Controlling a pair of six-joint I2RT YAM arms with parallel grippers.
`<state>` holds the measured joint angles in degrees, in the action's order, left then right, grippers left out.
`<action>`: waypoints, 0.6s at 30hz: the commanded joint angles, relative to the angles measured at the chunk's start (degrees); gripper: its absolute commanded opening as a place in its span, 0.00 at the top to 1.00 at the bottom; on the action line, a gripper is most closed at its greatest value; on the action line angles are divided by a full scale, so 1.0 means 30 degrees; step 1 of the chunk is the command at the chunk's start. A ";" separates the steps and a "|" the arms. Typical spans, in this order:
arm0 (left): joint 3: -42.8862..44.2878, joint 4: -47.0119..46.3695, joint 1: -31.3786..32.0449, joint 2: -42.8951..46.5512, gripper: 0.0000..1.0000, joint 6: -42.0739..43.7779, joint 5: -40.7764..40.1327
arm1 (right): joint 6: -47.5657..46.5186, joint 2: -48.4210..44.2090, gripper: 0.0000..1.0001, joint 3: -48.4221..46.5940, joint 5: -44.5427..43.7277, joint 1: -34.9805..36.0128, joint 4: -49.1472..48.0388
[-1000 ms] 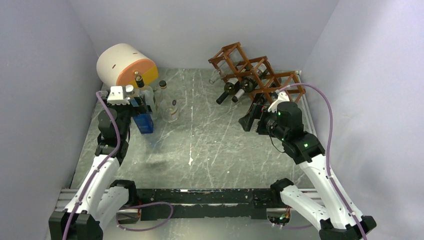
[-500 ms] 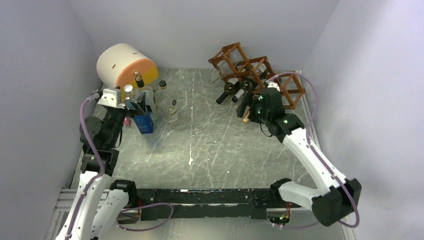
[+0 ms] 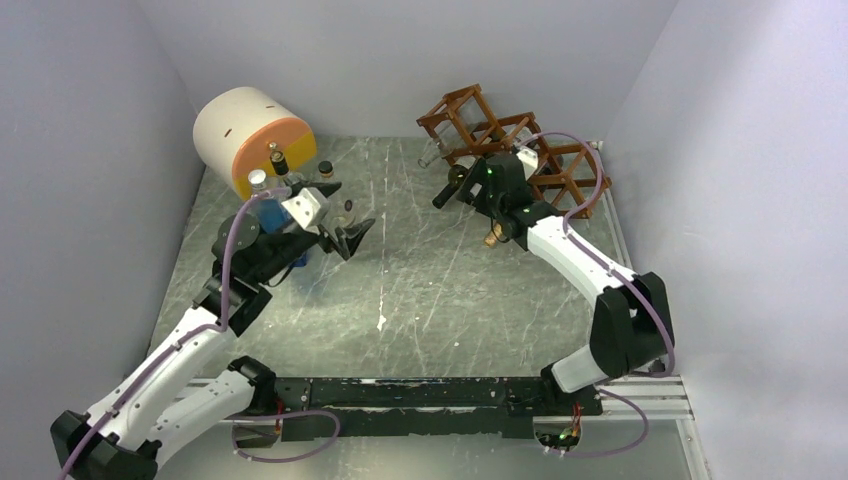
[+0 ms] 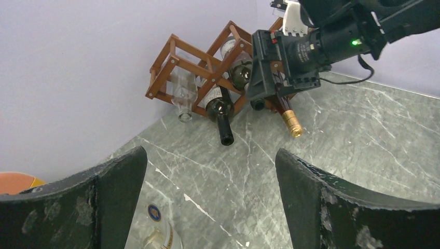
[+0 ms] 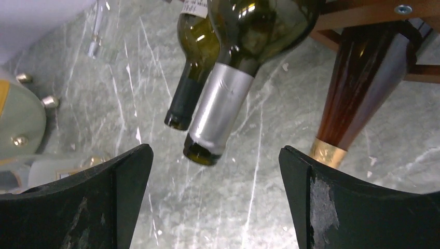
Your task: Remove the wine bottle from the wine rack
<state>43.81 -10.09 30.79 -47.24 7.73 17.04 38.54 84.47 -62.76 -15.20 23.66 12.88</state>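
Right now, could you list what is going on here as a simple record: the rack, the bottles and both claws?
wine rack: back right, near the wall
bottles in rack: necks poke out: silver-necked bottle, dark-capped bottle, gold-foil bottle
right gripper: open, silver neck between its fingers, not gripped
left gripper: open, empty, over the table, left of centre
bottle removed: not yet

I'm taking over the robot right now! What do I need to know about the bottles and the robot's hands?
Left gripper: open, empty, over the left half of the table, away from the wine rack.
Right gripper: open, empty, at the rack, fingers lined up on the silver-necked bottle, not gripping.
Done: nothing is off the rack. The dark-capped bottle and gold-capped bottle sit there too.
Left to do: probably close on the neck, pull that bottle out, set it down.
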 commanded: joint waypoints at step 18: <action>-0.2618 -0.1795 0.0936 0.2489 0.04 0.1192 -0.0725 | 0.2567 0.3453 0.28 0.0918 0.0603 -0.1645 -0.7973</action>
<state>36.51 -13.52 32.80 -40.60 10.11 15.68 44.01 93.12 -59.88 -14.41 19.22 -5.89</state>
